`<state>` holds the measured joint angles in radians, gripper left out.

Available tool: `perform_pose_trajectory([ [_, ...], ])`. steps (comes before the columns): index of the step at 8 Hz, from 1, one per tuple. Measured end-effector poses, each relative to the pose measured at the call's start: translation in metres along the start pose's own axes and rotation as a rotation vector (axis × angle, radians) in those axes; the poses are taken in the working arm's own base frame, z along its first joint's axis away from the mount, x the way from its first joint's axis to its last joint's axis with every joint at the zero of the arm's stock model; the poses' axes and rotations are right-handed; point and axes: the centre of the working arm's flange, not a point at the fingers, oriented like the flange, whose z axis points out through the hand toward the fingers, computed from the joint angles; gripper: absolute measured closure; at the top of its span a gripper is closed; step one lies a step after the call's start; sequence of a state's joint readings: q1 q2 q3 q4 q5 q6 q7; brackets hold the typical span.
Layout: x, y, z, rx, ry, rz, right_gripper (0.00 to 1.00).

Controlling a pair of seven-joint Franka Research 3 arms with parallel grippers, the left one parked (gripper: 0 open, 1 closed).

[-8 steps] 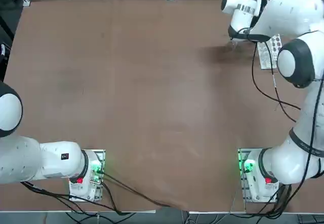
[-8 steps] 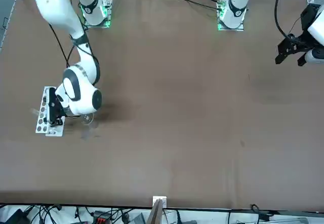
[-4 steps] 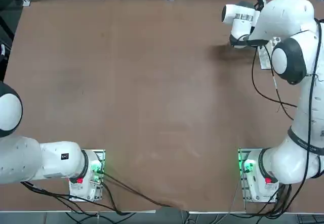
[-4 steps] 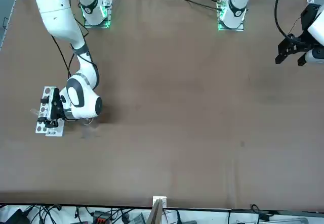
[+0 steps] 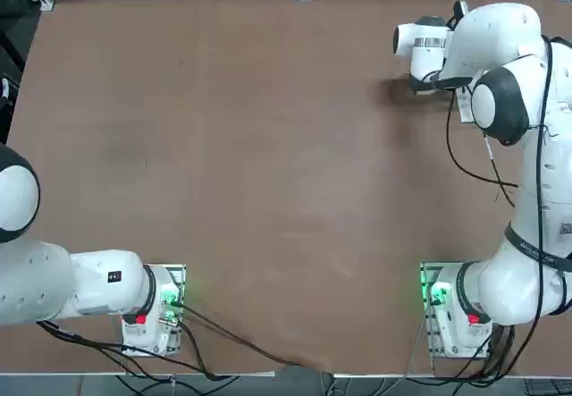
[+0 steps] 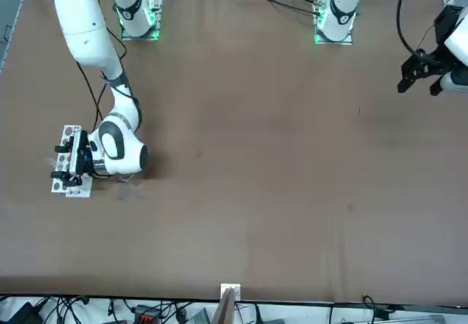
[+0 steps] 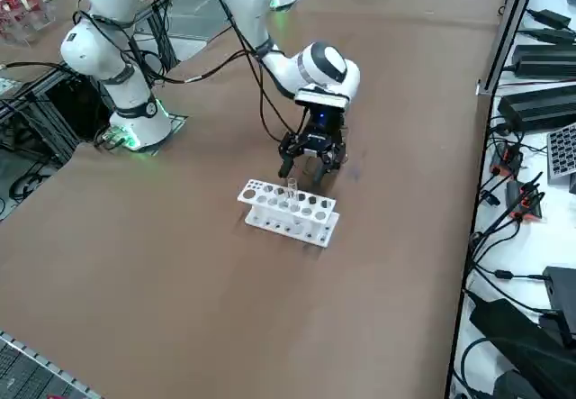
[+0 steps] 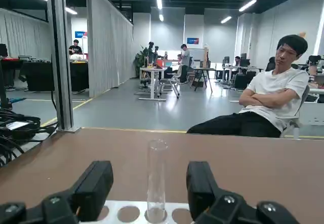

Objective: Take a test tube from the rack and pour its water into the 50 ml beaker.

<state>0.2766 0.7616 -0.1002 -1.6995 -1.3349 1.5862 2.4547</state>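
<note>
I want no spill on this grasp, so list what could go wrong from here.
1. The right gripper is open, with the upright test tube between its fingers but untouched; an off-centre close could tip it or knock it against the rack.
2. The rack looks light and loose on the table, so pulling the tube up might drag it.
3. The beaker cannot be made out clearly, so the pour target is uncertain.

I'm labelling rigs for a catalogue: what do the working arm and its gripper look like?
The right arm is glossy white with rounded joints and dark grey joint caps; a black cable loops along it, and green lights glow at its base. The right gripper is black, with two chunky fingers.
</note>
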Motion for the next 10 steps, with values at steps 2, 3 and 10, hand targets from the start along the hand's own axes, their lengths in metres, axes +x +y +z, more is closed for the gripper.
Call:
perform_pose_trajectory([
  [2,-0.004,0.000,0.006,-0.006,0.006,0.000,0.18],
  [3,-0.003,-0.004,0.010,-0.010,0.007,0.007,0.19],
  [10,-0.024,-0.003,0.029,-0.022,0.027,-0.020,0.27],
])
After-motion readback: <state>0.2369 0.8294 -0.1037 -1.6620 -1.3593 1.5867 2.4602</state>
